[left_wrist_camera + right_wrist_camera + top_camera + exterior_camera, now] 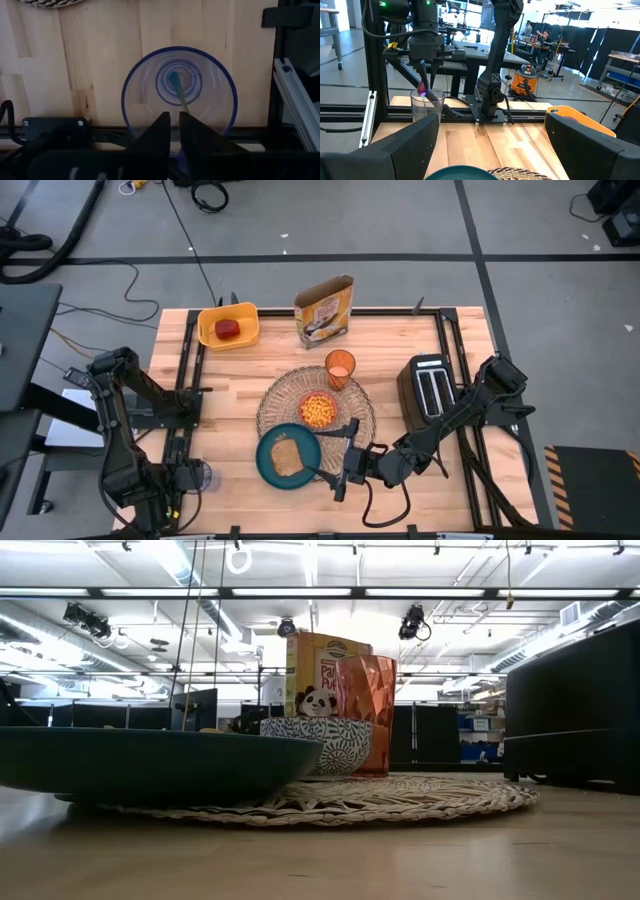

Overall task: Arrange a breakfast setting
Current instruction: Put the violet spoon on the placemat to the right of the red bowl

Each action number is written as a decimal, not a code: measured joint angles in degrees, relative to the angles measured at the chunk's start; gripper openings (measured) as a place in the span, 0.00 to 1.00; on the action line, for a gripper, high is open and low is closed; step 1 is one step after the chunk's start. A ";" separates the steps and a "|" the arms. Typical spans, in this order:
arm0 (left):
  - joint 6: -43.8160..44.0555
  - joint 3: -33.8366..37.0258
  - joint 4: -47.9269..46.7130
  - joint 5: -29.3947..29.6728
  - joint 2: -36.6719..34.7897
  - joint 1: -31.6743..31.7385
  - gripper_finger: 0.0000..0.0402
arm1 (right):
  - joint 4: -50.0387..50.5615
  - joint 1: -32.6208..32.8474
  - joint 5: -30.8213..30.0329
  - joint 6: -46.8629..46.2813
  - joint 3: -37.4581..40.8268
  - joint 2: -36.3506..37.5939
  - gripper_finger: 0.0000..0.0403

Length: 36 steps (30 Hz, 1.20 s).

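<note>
The round straw placemat [315, 412] holds the bowl of orange cereal [318, 410] and the translucent orange cup [340, 367]. The teal plate [288, 457] with toast [288, 456] lies half on the mat's near edge. My right gripper [345, 468] is wide open just right of the plate, touching nothing. My left gripper [175, 120] points down into a clear blue-rimmed cup [177, 95] at the near left edge, shut on the blue spoon [179, 92] standing in it. The red apple [229, 329] lies in the yellow bin [245, 315]. My left gripper pinches the upper end of the spoon's thin handle [184, 106] between its two fingertips. It comes from above, pointing down into the cup. The spoon's lower end [173, 78] stands on the cup's bottom, and the handle leans.
A cereal box [325, 310] stands at the far edge behind the mat. The black toaster [430, 385] stands right of the mat. Black frame rails [190, 380] run along the table's left and right sides. Bare wood lies left of the mat.
</note>
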<state>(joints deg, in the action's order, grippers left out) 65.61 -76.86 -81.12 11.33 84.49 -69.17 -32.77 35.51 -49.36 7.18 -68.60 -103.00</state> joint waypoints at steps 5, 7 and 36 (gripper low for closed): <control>-2.29 0.00 -0.01 -0.02 -0.27 0.00 0.11 | 0.00 0.00 0.00 -0.04 0.00 0.01 0.93; -3.14 -0.02 0.07 -0.12 -0.83 0.26 0.11 | 0.00 0.00 0.00 -0.14 0.00 0.00 0.93; -24.27 -4.13 1.26 -10.04 -4.63 2.77 0.33 | 1.16 0.10 0.09 -4.72 0.02 0.02 0.93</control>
<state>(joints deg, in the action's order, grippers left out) 41.34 -80.99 -79.85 1.29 79.85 -66.39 -31.62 35.61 -49.28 2.46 -68.58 -102.98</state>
